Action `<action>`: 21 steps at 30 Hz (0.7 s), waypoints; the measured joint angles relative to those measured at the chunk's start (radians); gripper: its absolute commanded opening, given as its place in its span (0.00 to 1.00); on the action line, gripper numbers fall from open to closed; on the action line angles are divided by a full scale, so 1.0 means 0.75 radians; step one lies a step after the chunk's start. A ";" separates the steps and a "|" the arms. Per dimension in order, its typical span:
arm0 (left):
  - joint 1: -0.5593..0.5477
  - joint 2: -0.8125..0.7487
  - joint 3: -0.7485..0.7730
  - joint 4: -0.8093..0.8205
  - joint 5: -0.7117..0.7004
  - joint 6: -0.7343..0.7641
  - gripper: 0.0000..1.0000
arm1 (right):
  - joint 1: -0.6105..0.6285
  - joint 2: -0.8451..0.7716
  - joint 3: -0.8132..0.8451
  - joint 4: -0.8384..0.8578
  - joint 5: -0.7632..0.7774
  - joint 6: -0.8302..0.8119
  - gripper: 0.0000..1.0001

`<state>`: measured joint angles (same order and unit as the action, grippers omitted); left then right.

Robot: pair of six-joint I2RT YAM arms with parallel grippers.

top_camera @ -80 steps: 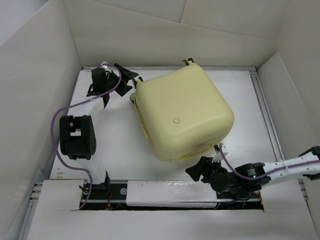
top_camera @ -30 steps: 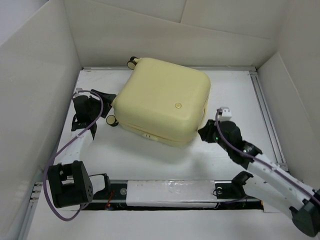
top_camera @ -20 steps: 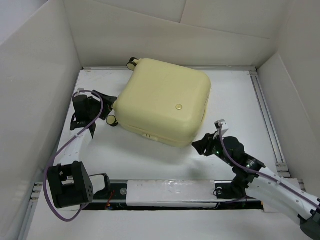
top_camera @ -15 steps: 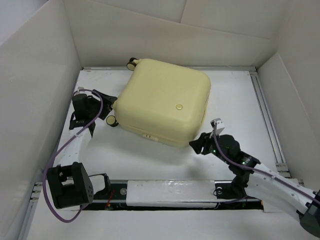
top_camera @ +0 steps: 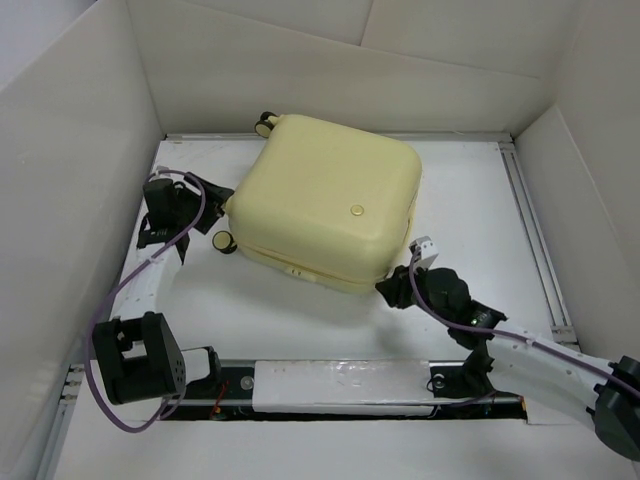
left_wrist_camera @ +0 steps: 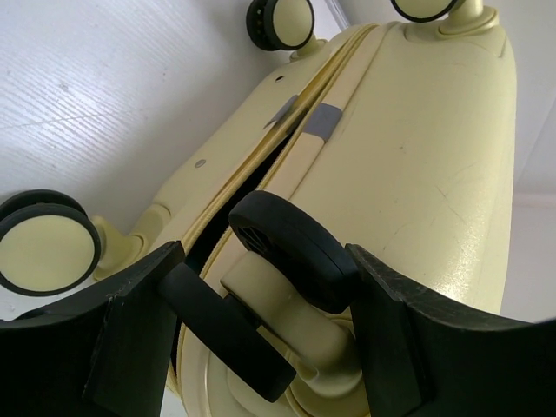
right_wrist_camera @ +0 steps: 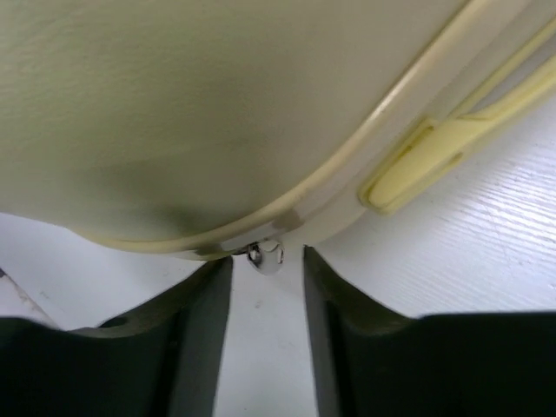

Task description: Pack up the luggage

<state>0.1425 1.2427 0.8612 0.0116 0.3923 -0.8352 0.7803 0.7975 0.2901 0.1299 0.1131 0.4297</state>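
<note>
The luggage (top_camera: 330,200), a pale yellow hard-shell suitcase with a round emblem (top_camera: 356,210), lies flat at the middle back of the table. My left gripper (top_camera: 212,196) is at its left corner. In the left wrist view the gripper (left_wrist_camera: 265,254) is shut on a black caster wheel (left_wrist_camera: 291,248), and a dark gap (left_wrist_camera: 256,169) shows between the shell halves. My right gripper (top_camera: 386,288) is at the front right corner. In the right wrist view it (right_wrist_camera: 268,268) is open, with a small silver zipper pull (right_wrist_camera: 266,254) between the fingertips, untouched.
White cardboard walls (top_camera: 80,150) box in the table on three sides. More casters stick out at the back left (top_camera: 266,124) and the left front (top_camera: 226,242). A metal rail (top_camera: 532,230) runs along the right, and the arm bases' rail (top_camera: 340,380) along the near edge.
My right gripper has moved further back and lower, at the suitcase's front right corner. The left gripper has moved well toward the front left. The suitcase was turned and shifted earlier and has lain still this last second.
</note>
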 measured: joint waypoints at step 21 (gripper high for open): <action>0.011 0.022 -0.271 0.460 0.019 -0.181 0.00 | 0.280 -0.119 -0.085 0.056 0.139 0.134 0.00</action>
<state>0.1509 1.2591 0.6579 0.3569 0.4065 -0.9710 0.9905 0.7082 0.2264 0.1719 0.2176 0.5304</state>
